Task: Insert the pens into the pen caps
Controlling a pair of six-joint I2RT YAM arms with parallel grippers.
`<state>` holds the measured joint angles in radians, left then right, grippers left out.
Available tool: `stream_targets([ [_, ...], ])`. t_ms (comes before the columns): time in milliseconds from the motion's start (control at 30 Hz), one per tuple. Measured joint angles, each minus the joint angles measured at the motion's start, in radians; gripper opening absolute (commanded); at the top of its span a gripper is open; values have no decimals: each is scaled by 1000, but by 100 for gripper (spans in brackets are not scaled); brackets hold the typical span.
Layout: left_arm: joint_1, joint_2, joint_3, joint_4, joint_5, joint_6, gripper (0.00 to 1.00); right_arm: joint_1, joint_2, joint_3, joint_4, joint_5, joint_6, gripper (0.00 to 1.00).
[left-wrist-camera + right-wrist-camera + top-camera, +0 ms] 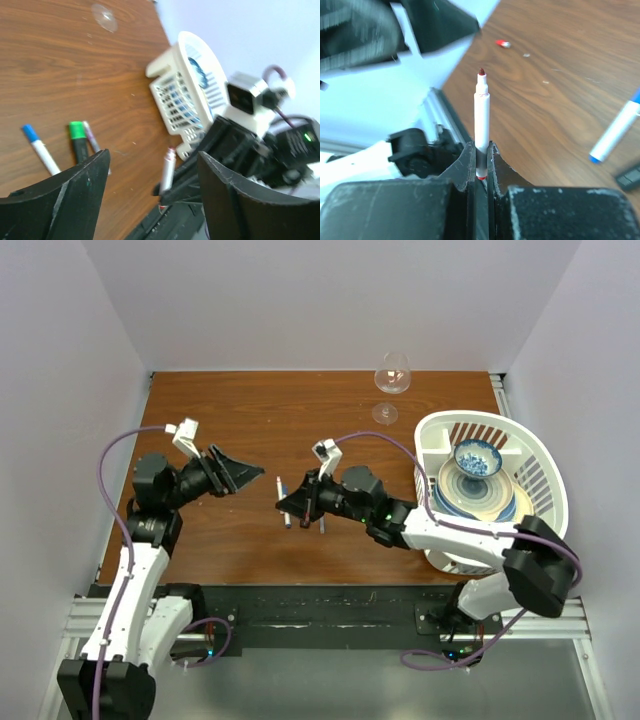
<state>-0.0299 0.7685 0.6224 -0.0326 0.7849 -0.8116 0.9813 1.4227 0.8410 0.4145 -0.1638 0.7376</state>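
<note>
right gripper [480, 150] – jaws pinched the uncapped white pen [481, 112] by its base, red tip up | left gripper [152, 157] – jaws stood wide, held nothing | red cap [503, 44] lay on the table [570, 75], well apart

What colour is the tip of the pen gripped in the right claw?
Dark red; the pen shows best in the right wrist view.
</note>
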Motion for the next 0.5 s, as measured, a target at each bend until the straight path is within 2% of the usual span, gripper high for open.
stream_targets([
  [167, 1, 71, 97, -142, -161, 76, 68, -1, -151, -40, -124, 77, -56, 0],
  [233, 7, 94, 135, -208, -253, 103, 59, -1, -216, -64, -140, 96, -75, 0],
  [267, 18, 111, 160, -239, -304, 120, 47, -1, -251, -76, -150, 102, -85, 0],
  [333, 71, 159, 214, -286, -392, 147, 35, -1, -311, -95, -170, 110, -102, 0],
  [367, 116, 190, 239, -299, -420, 163, 18, -1, -339, -101, -180, 114, -111, 0],
  [433, 201, 257, 272, -314, -470, 179, 2, -1, -371, -111, -185, 118, -123, 0],
  [500, 259, 333, 300, -334, -518, 196, 0, -1, -396, -121, -193, 121, -134, 0],
])
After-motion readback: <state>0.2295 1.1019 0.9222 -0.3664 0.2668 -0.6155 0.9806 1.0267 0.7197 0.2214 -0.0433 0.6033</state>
